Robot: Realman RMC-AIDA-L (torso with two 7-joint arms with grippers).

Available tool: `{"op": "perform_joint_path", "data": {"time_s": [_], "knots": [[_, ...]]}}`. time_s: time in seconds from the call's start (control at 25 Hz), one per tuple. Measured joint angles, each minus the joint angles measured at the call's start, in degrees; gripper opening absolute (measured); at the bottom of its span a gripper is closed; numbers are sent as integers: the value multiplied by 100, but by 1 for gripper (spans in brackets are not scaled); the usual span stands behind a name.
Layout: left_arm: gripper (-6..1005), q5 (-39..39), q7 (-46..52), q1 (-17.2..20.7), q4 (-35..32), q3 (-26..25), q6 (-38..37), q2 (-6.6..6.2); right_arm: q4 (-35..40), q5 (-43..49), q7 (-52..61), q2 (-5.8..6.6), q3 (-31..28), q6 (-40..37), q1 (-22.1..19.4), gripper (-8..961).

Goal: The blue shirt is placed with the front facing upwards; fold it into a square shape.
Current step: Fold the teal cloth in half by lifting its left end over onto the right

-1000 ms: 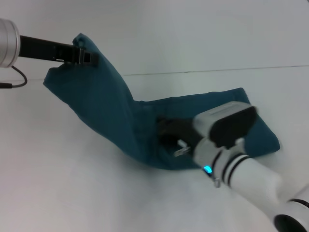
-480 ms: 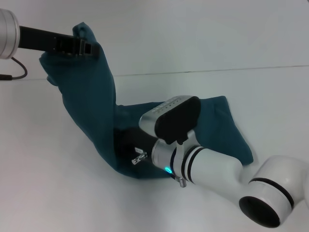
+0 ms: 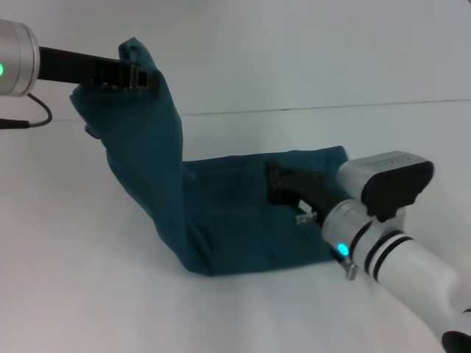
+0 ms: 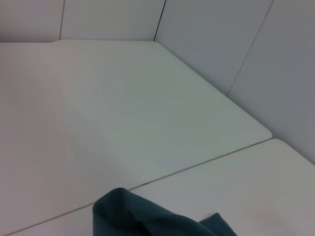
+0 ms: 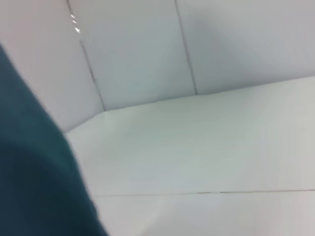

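Observation:
The blue shirt (image 3: 235,220) lies partly flat on the white table (image 3: 88,279), with its left part pulled up into a steep standing sheet. My left gripper (image 3: 136,77) is shut on the top edge of that raised part, high at the far left. My right gripper (image 3: 280,182) comes in from the lower right and sits low over the flat part, near its right edge. A bunched bit of the blue shirt (image 4: 147,219) shows in the left wrist view. The blue shirt (image 5: 29,177) also fills one side of the right wrist view. No lettering shows.
A thin seam (image 3: 331,108) crosses the table behind the shirt. A black cable (image 3: 33,118) hangs from the left arm at the far left. White wall panels (image 4: 221,39) stand behind the table.
The right arm swept left across the shirt, then drew back to the right. The shirt's right edge now lies farther left. The left gripper stayed high, shifting slightly right.

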State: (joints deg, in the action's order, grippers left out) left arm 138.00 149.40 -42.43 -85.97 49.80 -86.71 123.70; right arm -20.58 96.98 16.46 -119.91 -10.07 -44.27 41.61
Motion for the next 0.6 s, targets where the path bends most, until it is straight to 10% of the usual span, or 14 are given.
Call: {"op": "perform_joint_path", "data": {"time_s": [0.6], "knots": [[73,-186,-33,26,-23,10,23,5,-947,874,89,-162,-33,1718,1257,25]]}}
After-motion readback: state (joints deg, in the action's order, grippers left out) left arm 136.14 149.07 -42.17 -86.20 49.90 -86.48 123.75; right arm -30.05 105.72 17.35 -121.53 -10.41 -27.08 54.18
